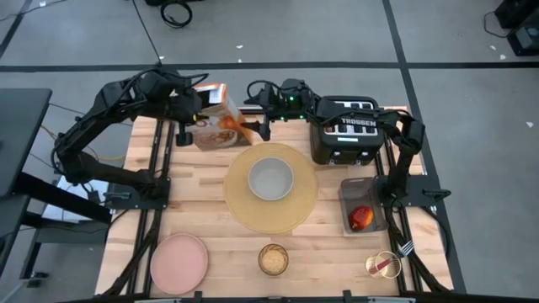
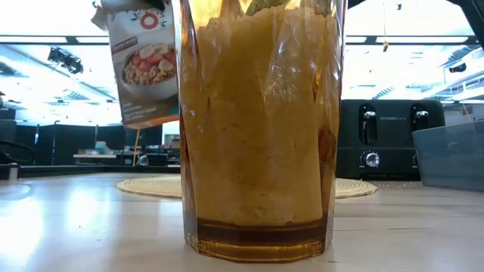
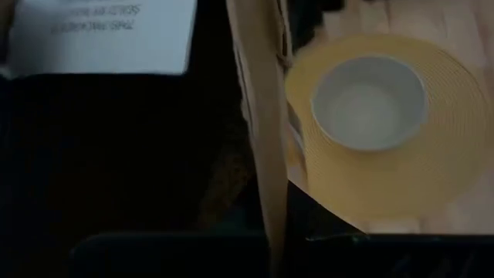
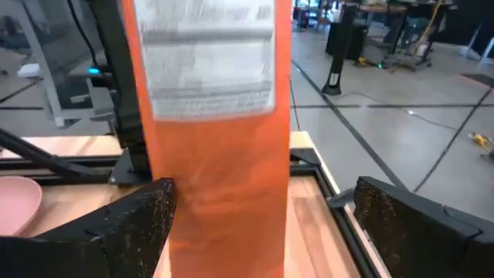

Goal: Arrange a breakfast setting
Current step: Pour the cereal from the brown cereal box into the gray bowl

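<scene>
Both claws meet at the cereal box: left gripper clamps it, right gripper straddles its orange side with fingers spread, apparently steadying it for pouring. Just beyond waits the grey bowl on the placemat.

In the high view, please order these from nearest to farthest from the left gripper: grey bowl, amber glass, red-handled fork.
From the left gripper, at the cereal box:
1. Grey bowl, on the placemat, table middle.
2. Amber glass, front edge.
3. Red-handled fork, front right corner.
</scene>
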{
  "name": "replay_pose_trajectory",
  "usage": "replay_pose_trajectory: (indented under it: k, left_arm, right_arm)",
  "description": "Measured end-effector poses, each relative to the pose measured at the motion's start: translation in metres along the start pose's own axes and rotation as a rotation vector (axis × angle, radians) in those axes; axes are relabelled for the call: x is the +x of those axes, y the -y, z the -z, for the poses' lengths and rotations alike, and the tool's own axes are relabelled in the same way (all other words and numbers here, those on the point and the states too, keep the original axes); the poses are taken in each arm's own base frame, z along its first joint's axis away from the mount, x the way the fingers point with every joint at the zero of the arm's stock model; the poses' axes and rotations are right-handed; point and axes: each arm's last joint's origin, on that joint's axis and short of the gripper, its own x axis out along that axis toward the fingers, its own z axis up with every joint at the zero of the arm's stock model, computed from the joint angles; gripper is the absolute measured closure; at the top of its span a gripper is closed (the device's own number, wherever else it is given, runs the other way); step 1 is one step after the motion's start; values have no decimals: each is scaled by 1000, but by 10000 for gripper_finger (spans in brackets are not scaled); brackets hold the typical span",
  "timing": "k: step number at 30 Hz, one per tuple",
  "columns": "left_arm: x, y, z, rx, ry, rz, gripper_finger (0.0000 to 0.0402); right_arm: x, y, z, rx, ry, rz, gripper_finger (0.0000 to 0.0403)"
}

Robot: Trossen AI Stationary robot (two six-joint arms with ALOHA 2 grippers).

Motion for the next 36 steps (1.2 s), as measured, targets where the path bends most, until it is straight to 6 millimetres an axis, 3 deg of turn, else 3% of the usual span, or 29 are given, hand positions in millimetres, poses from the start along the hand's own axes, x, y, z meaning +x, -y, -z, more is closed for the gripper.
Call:
replay_pose_trajectory:
  k: [10, 16, 23, 36]
  left_arm:
    - [-2, 1, -4, 11, 30, -1, 399]
    - [-3, 2, -12, 18, 106, -15, 399]
    - [-3, 7, -17, 32, 140, -3, 399]
    - [-4, 7, -22, -8, 184, -12, 395]
  right_arm:
    - [0, -4, 2, 9, -19, -74, 8]
    - [-1, -4, 15, 18, -139, -89, 11]
    - [1, -5, 11, -17, -99, -68, 20]
    - [6, -24, 9, -19, -97, -84, 123]
